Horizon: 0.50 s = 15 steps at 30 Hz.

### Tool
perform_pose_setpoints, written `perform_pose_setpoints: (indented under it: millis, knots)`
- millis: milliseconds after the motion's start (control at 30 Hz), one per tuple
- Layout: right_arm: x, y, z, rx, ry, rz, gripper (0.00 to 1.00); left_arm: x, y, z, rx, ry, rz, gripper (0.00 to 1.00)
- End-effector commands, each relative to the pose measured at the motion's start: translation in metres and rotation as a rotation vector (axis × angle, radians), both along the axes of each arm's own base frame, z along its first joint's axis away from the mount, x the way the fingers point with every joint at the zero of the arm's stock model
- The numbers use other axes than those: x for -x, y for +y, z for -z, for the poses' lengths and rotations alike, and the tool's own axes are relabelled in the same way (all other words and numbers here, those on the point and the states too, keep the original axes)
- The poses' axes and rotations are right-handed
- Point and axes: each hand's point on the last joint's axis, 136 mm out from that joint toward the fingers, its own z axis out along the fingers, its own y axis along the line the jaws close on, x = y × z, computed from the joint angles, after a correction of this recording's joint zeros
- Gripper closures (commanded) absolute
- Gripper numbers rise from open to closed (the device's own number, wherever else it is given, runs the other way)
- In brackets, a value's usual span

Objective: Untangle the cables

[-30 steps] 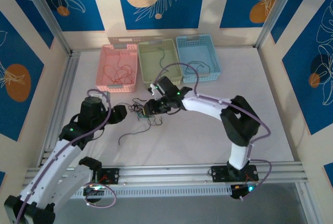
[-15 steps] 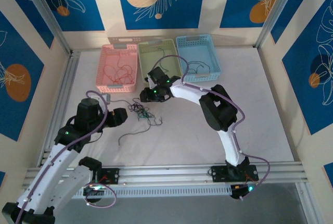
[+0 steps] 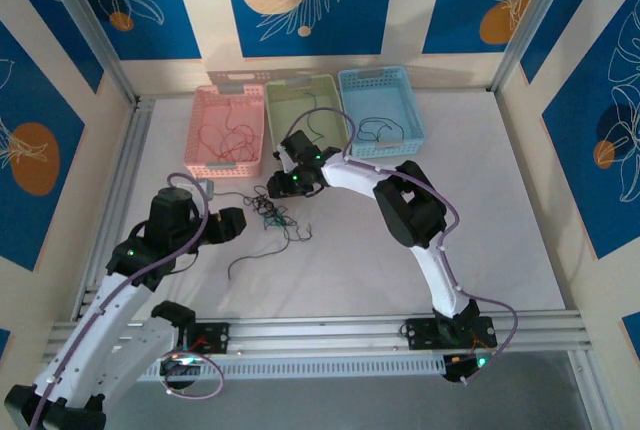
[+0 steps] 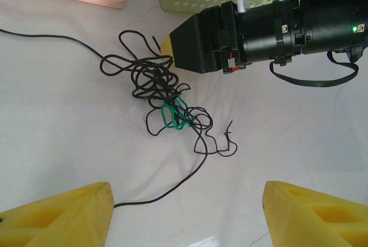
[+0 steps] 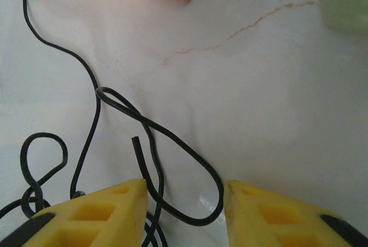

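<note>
The cables (image 3: 272,214) are a small knotted clump of black wires with one green strand (image 4: 175,115), lying on the white table in front of the bins. Seen from the left wrist, the cables (image 4: 156,84) lie ahead of my left gripper (image 4: 187,218), which is open and holds nothing; one black tail runs to its left finger (image 4: 63,215). My right gripper (image 3: 277,188) is down at the clump's far edge. It is open, and a loop of black cable (image 5: 190,161) lies between its yellow fingers without being pinched.
Pink (image 3: 230,132), green (image 3: 306,116) and blue (image 3: 381,112) bins stand in a row at the back, with loose wires in them. The right gripper is close to the pink and green bins' front corners. A loose black strand (image 3: 250,258) trails toward the near edge.
The right gripper has moved down and across from the clump's right side to its far edge by the bins, and its elbow has swung in. The left gripper has barely moved.
</note>
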Motion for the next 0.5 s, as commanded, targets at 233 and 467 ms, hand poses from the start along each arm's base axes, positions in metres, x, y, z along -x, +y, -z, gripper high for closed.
perform_pose_setpoints:
  millis: [233, 467]
  knots:
    - [0.010, 0.005, -0.010, -0.045, -0.032, -0.056, 0.59, 0.000, 0.000, 0.003, -0.002, 0.008, 0.011, 0.31]
    - [0.018, 0.007, -0.022, -0.076, -0.076, -0.085, 0.54, 0.000, -0.001, 0.004, -0.001, 0.015, 0.014, 0.31]
